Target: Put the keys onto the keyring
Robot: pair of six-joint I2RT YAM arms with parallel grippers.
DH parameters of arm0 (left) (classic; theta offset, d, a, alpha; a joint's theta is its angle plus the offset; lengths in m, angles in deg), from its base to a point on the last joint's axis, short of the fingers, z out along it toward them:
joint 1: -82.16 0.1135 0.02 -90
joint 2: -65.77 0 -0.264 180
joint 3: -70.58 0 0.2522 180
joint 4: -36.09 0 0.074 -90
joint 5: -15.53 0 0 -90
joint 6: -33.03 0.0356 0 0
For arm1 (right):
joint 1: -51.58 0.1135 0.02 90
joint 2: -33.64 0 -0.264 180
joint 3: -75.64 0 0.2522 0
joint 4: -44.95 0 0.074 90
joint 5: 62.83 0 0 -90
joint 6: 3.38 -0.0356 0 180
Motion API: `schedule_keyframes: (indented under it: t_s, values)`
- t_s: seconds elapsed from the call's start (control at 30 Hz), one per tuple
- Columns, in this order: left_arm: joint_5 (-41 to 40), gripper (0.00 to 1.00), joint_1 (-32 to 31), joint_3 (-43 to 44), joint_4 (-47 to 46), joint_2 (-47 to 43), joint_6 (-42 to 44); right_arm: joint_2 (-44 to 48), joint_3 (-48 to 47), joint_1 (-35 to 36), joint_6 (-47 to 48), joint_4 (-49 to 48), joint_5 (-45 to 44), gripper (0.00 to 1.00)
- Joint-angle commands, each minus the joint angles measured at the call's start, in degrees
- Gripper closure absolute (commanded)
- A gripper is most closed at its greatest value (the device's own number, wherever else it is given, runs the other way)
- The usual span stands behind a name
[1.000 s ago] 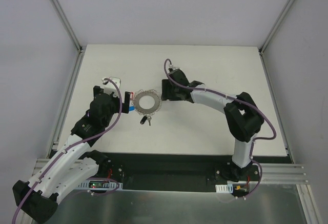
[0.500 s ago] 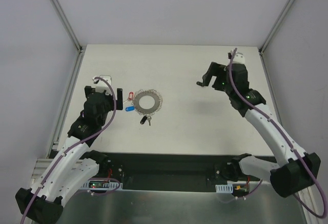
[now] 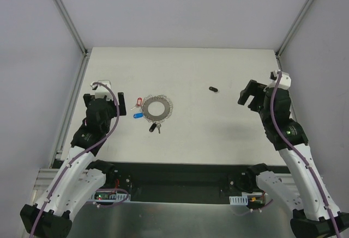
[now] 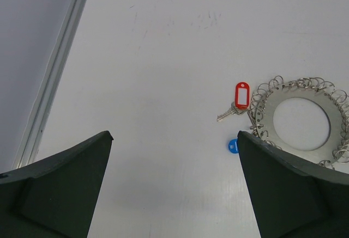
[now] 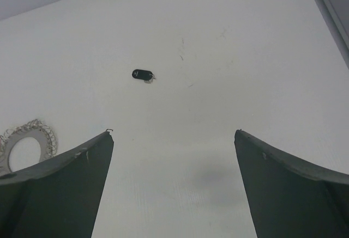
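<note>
The keyring (image 3: 156,107) is a flat grey ring with wire loops, lying left of centre, with a red tag (image 3: 137,102) and a blue tag (image 3: 137,115) on its left. One black key (image 3: 212,89) lies alone on the table, to the ring's right. The other black key (image 3: 154,126) lies against the ring's near rim. My left gripper (image 3: 121,105) is open and empty, just left of the tags. My right gripper (image 3: 248,97) is open and empty, right of the lone key. The left wrist view shows the ring (image 4: 301,90). The right wrist view shows the lone key (image 5: 143,74).
A small silver key (image 4: 224,115) hangs by the red tag (image 4: 241,95). A metal frame rail (image 3: 73,104) runs along the table's left edge and another (image 3: 292,107) along its right. White walls close in the back.
My right arm has swung from the ring's right rim far out to the right, and a black key now lies on the table. My left gripper has backed away left from the ring.
</note>
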State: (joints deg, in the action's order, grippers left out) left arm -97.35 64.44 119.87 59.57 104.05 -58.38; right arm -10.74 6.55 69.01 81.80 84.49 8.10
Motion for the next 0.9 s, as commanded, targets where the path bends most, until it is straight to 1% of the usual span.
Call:
schedule_keyframes:
  t_s: [0.0,0.13,0.2,0.3,0.33,0.43,0.47,0.5,0.53,0.57,0.6,0.67,0.7,0.77,0.8,0.87]
  values:
    - [0.2,0.01,2.16,-0.46,-1.54,-0.67,-3.07,1.4,1.63,-0.12,1.3,2.26,-2.46,0.04]
    - [1.25,0.01,3.56,0.07,-1.54,0.48,-3.86,-0.34,1.02,-0.12,3.06,2.52,-2.38,0.04]
    - [3.09,0.01,4.53,0.07,-1.54,0.48,-4.39,-2.37,0.67,-0.12,1.75,2.87,-2.2,0.04]
    - [3.71,0.01,4.88,0.42,-1.54,1.53,-4.74,-7.81,-0.04,-0.12,0.69,1.3,0.69,0.04]
    - [3.89,0.01,4.88,0.51,-1.37,1.53,-5.0,-11.48,-1.35,-0.12,0.17,1.03,1.75,0.04]
    - [6.25,0.01,4.88,-0.02,-1.37,1.01,-6.14,-17.56,-4.07,-0.12,-2.91,1.29,1.76,0.01]
    - [6.96,0.01,4.8,-0.11,-1.28,1.0,-6.41,-21.93,-6.0,-0.12,-3.44,1.46,1.84,0.01]
    - [7.84,0.01,4.1,0.07,-1.36,1.0,-6.59,-23.98,-7.32,-0.03,-3.96,1.47,1.93,0.01]
    - [7.84,0.01,3.48,0.15,-1.28,1.0,-6.59,-26.09,-8.47,-0.12,-4.06,1.29,2.63,0.04]
    - [7.76,0.01,2.69,0.33,-1.28,0.66,-6.33,-30.28,-10.3,-0.12,-3.97,0.77,2.9,0.06]
    - [7.5,0.01,1.47,0.24,-1.28,0.31,-5.89,-31.89,-10.76,-0.12,-3.36,-0.19,3.25,0.1]
    - [6.62,0.01,0.14,-0.19,-1.1,-0.83,-5.71,-35.32,-11.11,-0.12,-2.92,-3.26,4.3,0.16]
    - [6.44,0.01,-0.3,-0.37,-0.84,-0.84,-5.62,-38.73,-12.25,-0.12,-3.09,-3.63,4.91,0.21]
    - [5.74,0.01,-1.0,-0.46,-0.23,-0.32,-5.88,-41.91,-14.27,-0.12,-3.0,-3.72,5.53,0.25]
    - [5.56,0.01,-1.27,-0.46,-0.14,-0.05,-5.8,-44.8,-15.5,-0.12,-2.74,-4.15,5.8,0.31]
    - [6.08,0.01,-1.45,-0.11,-0.14,0.65,-5.71,-47.19,-16.03,-0.2,-0.38,-6.69,7.02,0.36]
